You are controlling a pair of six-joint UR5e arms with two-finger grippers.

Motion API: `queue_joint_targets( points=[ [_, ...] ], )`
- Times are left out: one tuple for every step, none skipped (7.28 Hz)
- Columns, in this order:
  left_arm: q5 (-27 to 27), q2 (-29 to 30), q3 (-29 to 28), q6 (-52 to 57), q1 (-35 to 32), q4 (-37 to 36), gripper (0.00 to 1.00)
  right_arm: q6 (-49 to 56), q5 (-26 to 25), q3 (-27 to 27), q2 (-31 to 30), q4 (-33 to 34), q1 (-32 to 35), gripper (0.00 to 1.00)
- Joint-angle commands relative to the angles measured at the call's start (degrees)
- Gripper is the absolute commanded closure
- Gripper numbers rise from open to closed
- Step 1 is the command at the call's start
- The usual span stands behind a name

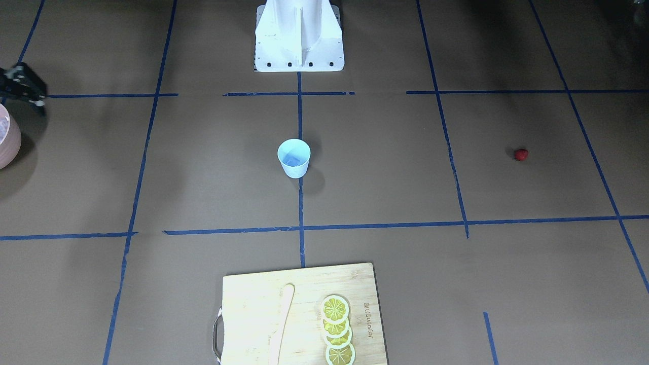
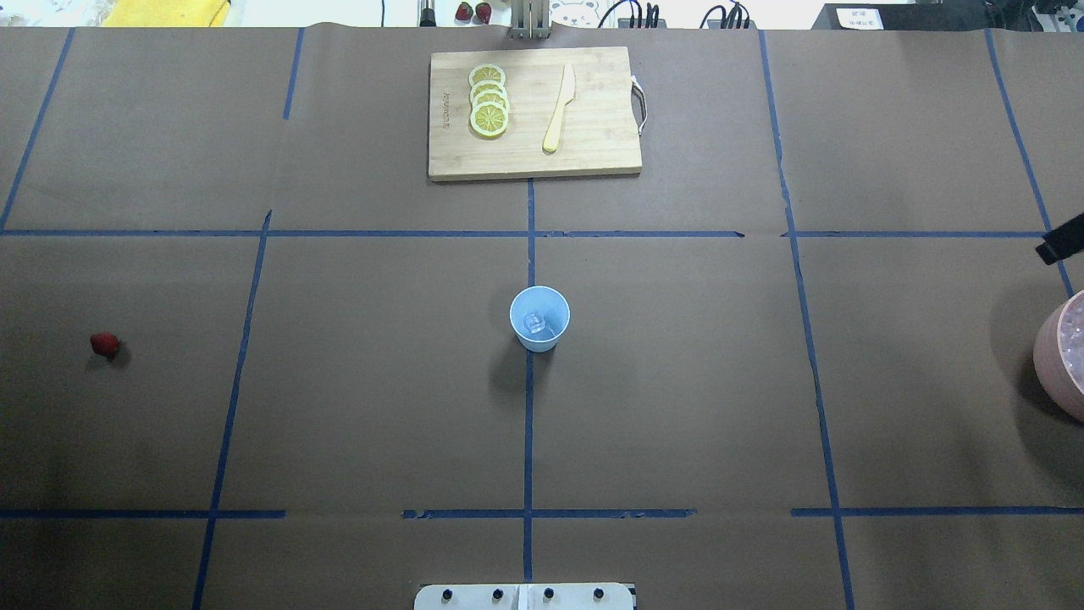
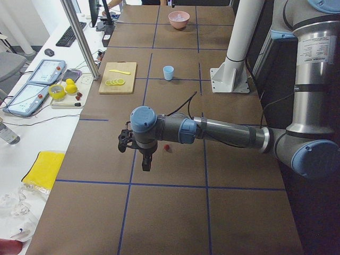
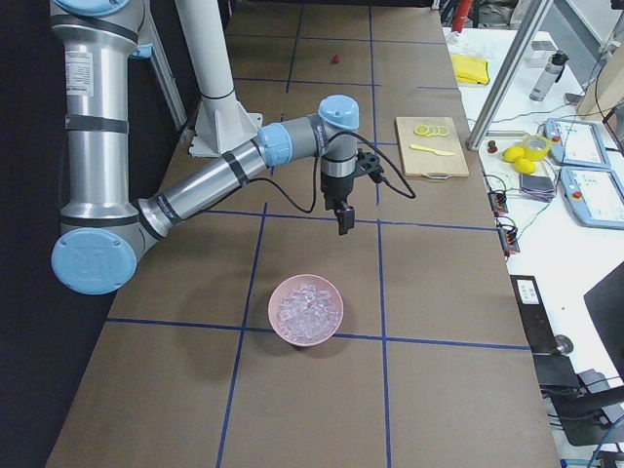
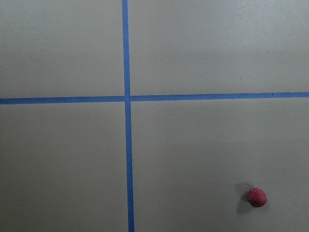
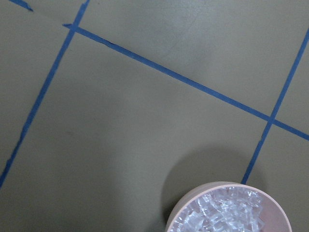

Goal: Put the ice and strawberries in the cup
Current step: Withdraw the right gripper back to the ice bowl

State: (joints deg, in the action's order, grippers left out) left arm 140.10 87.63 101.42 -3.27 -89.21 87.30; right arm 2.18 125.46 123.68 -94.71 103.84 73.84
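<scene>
You've got a clear ice cube [image 2: 534, 322] in the pale blue tapered cup [image 2: 539, 341], the tiny red strawberry [image 2: 104, 343] is unpicked far left, and I can't tell the finger state of the left gripper [image 3: 146, 161] or right gripper [image 4: 344, 220].

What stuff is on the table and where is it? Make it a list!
Cup: blue, upright, middle of the table, one ice cube inside
Strawberry: alone on the table, on the robot's left
Bowl: pink, full of ice, on the robot's right
Cutting board: far side, holds lemon slices and a knife
Left gripper: above the table near the strawberry
Right gripper: above the table near the bowl
</scene>
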Motion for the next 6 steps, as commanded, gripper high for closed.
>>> queue_joint_targets(
  points=[
    [0.00,-0.09,0.01,0.02,0.00,0.06,0.00,6.68,2.76,-5.87,-8.78,-13.75,3.58,0.01],
    [0.00,-0.09,0.01,-0.07,0.00,-0.02,0.00,6.61,2.86,-9.39,-10.57,-21.75,3.76,0.01],
    [0.00,0.00,0.01,0.02,0.00,0.06,0.00,6.79,2.95,-13.34,-12.15,-27.75,3.85,0.01],
    [0.00,0.00,0.01,-0.07,0.00,-0.02,0.00,6.88,2.95,-16.51,-12.43,-31.46,3.85,0.01],
    [0.00,0.00,0.01,-0.07,0.00,0.06,0.00,6.88,3.04,-19.50,-13.04,-35.07,3.85,0.01],
    [0.00,0.00,0.01,-0.07,0.00,0.06,0.00,6.79,3.21,-21.36,-13.04,-36.15,3.85,0.02]
  ],
)
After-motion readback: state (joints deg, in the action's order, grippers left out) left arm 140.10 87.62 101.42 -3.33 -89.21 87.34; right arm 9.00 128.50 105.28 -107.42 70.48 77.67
